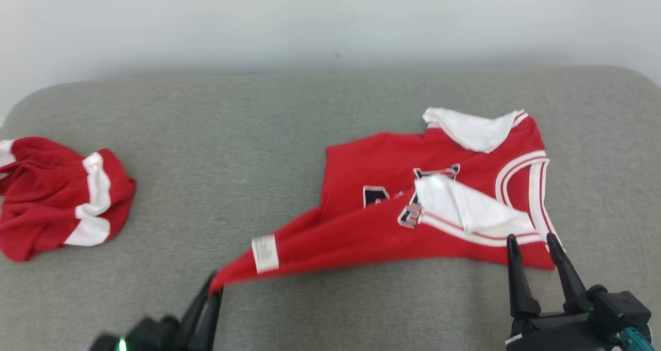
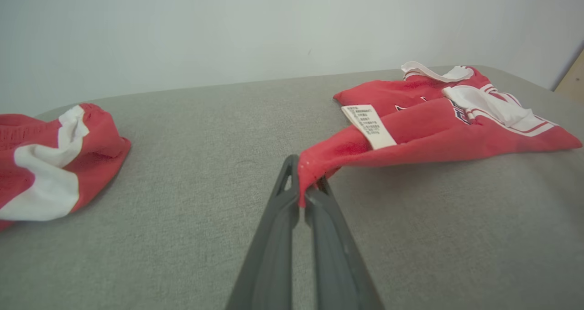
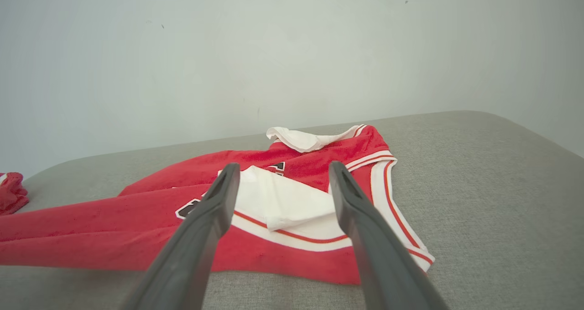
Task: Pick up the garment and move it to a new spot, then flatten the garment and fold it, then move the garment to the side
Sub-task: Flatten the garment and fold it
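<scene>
Pinching a red corner of the basketball jersey (image 1: 372,186), the left gripper (image 2: 303,182) sits over the near edge of the grey cushion (image 1: 232,134), its two fingers clamped on the cloth just beside the white care label (image 1: 265,254). The jersey lies on the cushion's right half, mostly flat, with that corner drawn up into a taut point and two white flaps turned over. It looks light, soft and limp. It will likely sag and trail when lifted, and a thin pinch could slip, so the hem corners and the striped armhole edge seem the safest places to take hold. The right gripper (image 1: 532,242) hovers above the cushion's near right part with its fingers spread wide and nothing between them, tips at the jersey's striped lower edge.

By count there is one jersey, one care label, two grippers, and one other crumpled red-and-white garment (image 1: 46,201) at the cushion's left edge, well apart.
</scene>
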Robot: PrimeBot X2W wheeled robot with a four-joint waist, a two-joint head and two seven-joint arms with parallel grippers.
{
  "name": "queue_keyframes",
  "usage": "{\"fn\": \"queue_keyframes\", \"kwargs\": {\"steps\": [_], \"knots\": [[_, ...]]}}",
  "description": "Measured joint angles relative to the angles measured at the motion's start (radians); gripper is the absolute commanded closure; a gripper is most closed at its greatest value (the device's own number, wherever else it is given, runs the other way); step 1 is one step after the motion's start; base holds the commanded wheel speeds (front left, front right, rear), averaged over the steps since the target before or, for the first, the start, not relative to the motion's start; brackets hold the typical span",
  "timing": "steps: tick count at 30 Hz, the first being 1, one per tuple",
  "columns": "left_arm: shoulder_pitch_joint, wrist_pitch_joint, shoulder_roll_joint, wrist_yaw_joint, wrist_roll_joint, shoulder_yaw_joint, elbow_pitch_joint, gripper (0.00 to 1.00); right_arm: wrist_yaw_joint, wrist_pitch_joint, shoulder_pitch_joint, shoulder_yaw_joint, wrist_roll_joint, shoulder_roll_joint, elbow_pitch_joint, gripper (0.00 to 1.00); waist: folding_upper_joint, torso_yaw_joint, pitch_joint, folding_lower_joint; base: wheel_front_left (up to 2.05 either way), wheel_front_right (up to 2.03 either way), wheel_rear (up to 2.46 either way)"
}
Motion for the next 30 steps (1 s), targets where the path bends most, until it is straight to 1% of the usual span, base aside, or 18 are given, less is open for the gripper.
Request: {"fn": "queue_keyframes", "kwargs": {"steps": [2, 5, 8, 9, 10, 11, 15, 19, 20, 22, 26, 30], "knots": [[0.060, 0.000, -0.005, 0.015, -0.018, 0.002, 0.001, 1.00, 0.000, 0.000, 0.002, 0.003, 0.000, -0.001, 0.005, 0.00, 0.0000, 0.019, -0.011, 0.0000, 0.00, 0.00, 0.00], [0.124, -0.005, -0.028, 0.028, -0.034, -0.006, 0.021, 1.00, 0.000, 0.000, 0.007, 0.007, 0.001, -0.004, 0.010, 0.00, 0.0000, 0.040, -0.026, 0.0000, 0.00, 0.00, 0.00], [0.151, -0.010, -0.054, 0.025, -0.058, -0.017, 0.067, 1.00, 0.000, 0.000, 0.009, 0.008, 0.002, -0.008, 0.013, 0.00, 0.0000, 0.055, -0.037, 0.0000, 0.00, 0.00, 0.00], [0.154, -0.015, -0.061, 0.016, -0.067, -0.016, 0.093, 0.97, 0.000, 0.000, 0.009, 0.010, 0.002, -0.008, 0.015, 0.00, 0.0000, 0.058, -0.040, 0.0001, 0.00, 0.00, 0.00], [0.154, -0.018, -0.063, 0.011, -0.071, -0.016, 0.118, 0.60, 0.000, 0.000, 0.009, 0.011, 0.002, -0.009, 0.017, 0.00, 0.0000, 0.060, -0.042, 0.0001, 0.00, 0.00, 0.00], [0.153, -0.021, -0.066, 0.011, -0.070, -0.012, 0.134, 0.00, 0.000, 0.000, 0.009, 0.011, 0.002, -0.010, 0.019, 0.00, 0.0000, 0.062, -0.045, 0.0001, 0.00, 0.00, 0.00], [0.134, -0.031, -0.089, 0.003, -0.069, 0.008, 0.139, 0.00, 0.000, 0.000, 0.009, 0.013, 0.003, -0.014, 0.022, 0.00, 0.0000, 0.063, -0.055, 0.0002, 0.00, 0.00, 0.00], [0.124, -0.032, -0.088, 0.004, -0.042, 0.065, 0.074, 0.00, 0.000, 0.000, 0.013, 0.010, 0.003, -0.015, 0.021, 0.00, 0.0000, 0.062, -0.067, 0.0001, 0.00, 0.00, 0.00], [0.125, -0.032, -0.087, 0.011, -0.023, 0.093, 0.039, 0.00, 0.000, 0.000, 0.015, 0.008, 0.003, -0.015, 0.021, 0.00, 0.0000, 0.060, -0.071, 0.0002, 0.00, 0.00, 0.00], [0.128, -0.034, -0.091, 0.021, -0.009, 0.119, -0.003, 0.00, 0.000, 0.000, 0.015, 0.008, 0.003, -0.015, 0.021, 0.00, 0.0000, 0.059, -0.074, 0.0002, 0.00, 0.00, 0.00], [0.133, -0.034, -0.094, 0.031, 0.003, 0.187, -0.051, 0.00, 0.000, 0.000, 0.016, 0.007, 0.003, -0.014, 0.022, 0.00, 0.0000, 0.055, -0.076, 0.0002, 0.00, 0.00, 0.00], [0.134, -0.035, -0.122, 0.045, 0.013, 0.256, -0.086, 0.00, 0.000, 0.000, 0.016, 0.007, 0.003, -0.014, 0.023, 0.00, 0.0001, 0.048, -0.077, 0.0002, 0.00, 0.00, 0.00]]}}
